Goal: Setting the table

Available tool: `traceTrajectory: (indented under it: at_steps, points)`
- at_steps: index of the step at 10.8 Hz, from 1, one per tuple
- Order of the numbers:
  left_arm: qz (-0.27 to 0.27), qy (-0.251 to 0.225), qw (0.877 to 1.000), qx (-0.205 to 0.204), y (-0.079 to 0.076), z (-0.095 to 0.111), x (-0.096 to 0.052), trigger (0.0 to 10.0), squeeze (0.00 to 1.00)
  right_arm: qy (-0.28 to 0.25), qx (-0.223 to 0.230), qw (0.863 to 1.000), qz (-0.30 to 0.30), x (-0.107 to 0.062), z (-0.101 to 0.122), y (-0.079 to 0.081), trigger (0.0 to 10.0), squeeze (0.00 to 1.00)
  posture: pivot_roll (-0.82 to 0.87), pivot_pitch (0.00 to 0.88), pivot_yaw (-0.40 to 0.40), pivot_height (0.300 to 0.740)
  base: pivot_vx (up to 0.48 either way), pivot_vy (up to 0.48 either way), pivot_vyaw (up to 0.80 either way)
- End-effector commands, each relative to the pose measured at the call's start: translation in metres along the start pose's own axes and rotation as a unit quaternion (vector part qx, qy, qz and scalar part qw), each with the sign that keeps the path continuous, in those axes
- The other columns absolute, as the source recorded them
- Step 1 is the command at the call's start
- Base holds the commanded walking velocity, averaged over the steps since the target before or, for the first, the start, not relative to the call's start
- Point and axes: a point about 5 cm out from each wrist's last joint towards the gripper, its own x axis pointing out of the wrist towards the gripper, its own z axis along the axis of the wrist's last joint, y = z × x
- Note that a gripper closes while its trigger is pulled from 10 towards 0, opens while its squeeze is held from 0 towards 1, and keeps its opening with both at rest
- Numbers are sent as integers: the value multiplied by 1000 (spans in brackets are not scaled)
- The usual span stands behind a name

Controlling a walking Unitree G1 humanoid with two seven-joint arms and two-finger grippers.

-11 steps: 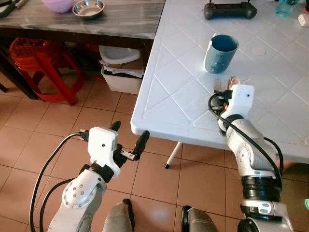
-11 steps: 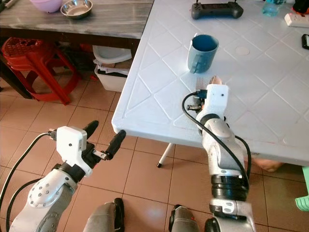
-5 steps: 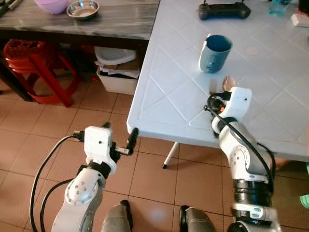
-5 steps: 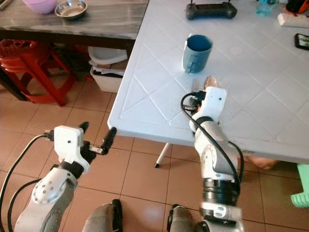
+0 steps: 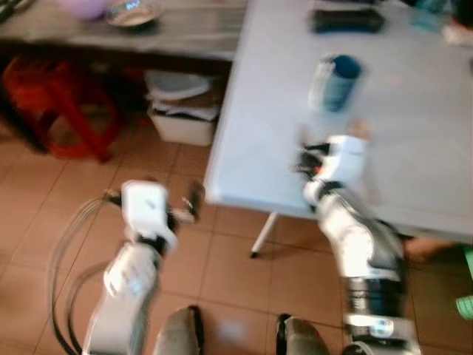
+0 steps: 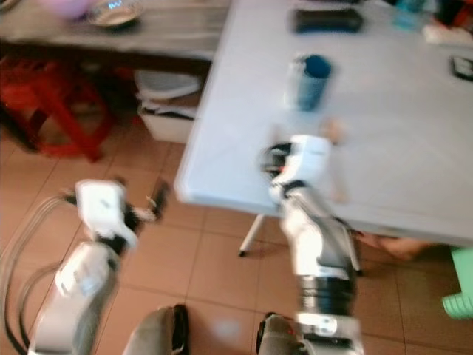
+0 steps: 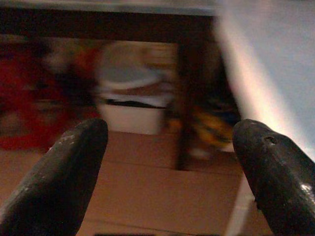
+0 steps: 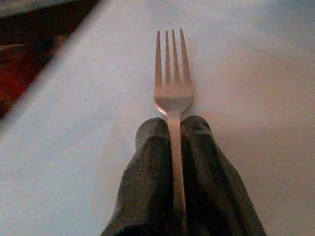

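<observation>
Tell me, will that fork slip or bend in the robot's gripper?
Probably no bending: the fork looks like stiff metal. It could slip or twist, since the right gripper pinches only its thin, smooth handle. It seems light, held out level over the white table.

Both eye views are motion-blurred: the blue cup (image 5: pixel 336 80) and the dark object (image 5: pixel 347 20) at the worktop's (image 6: pixel 399 140) far edge are smeared, edges unreadable. The right gripper (image 8: pixel 172 129) is a dark blur beside its own wrist housing from the head; the fork (image 8: pixel 173 88) handle is buried between the fingers (image 8: pixel 147 162). Left wrist background is blurred; the white bin (image 7: pixel 133 105) is barely legible.
</observation>
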Motion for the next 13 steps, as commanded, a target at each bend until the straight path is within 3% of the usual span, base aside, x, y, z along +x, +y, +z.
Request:
traceTrajectory:
  at_steps: [1, 4, 6, 8, 12, 13]
  points:
    - [26, 1, 1000, 0, 3, -2, 1, 10000, 0, -34, -16, 999, -3, 0, 12, -4, 0, 0, 61, 166, -9, 740, 0, 480, 0]
    - [32, -15, 999, -10, 1, 0, 5, 10000, 0, -106, -64, 992, -7, -8, 27, -13, 0, 0, 54, 129, -12, 740, 0, 480, 0]
    - [31, -8, 999, -16, 1, -9, -2, 10000, 0, -134, -105, 985, -25, -26, 20, -29, 0, 0, 43, 74, 0, 740, 0, 480, 0]
    - [44, -11, 999, 8, 11, -13, -6, 10000, 0, -138, -137, 980, -40, -42, 7, -41, 0, 0, 55, 17, 2, 740, 0, 480, 0]
    - [37, -37, 998, 28, 16, -9, 9, 10000, 0, -151, -137, 978, -38, -40, -1, -33, 0, 0, 59, 0, 7, 740, 0, 461, 0]
    - [31, -43, 998, 33, 16, -8, 9, 10000, 0, -147, -135, 979, -43, -44, -6, -37, 4118, 0, 59, 0, 13, 740, 371, 307, 0]
